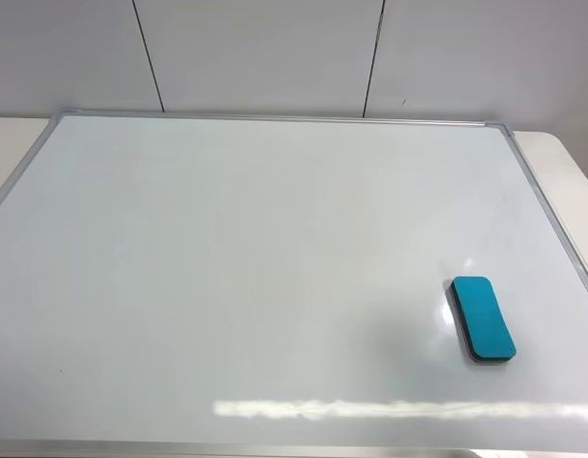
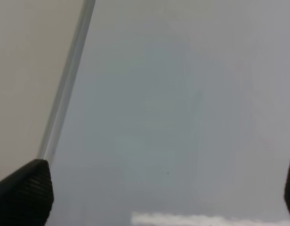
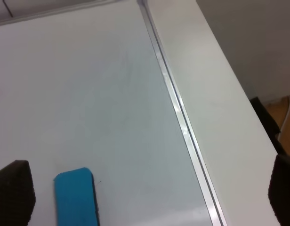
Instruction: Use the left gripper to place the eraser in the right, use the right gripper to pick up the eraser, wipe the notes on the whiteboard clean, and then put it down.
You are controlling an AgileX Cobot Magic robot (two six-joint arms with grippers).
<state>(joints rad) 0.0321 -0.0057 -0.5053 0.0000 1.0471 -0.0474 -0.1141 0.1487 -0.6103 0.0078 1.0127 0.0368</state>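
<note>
- The eraser [image 1: 483, 319] lies flat on the whiteboard [image 1: 256, 277], near its right frame edge, long axis running front to back, slightly slanted.
- The left gripper [image 2: 154, 197] and right gripper [image 3: 149, 197] show only fingertips, spread wide and empty.
- No red scribble is discernible.
- The table [image 3: 215, 94] borders the frame.

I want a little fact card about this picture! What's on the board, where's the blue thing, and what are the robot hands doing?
Board: large glossy white whiteboard with thin silver frame, lying flat
Red notes: none visible; surface looks clean
Eraser: small teal-blue rounded eraser, resting on the board near its right edge, nothing holding it
Left gripper: black fingertips wide apart, empty, over the board beside the frame
Right gripper: black fingertips wide apart, empty, eraser in its view
</note>
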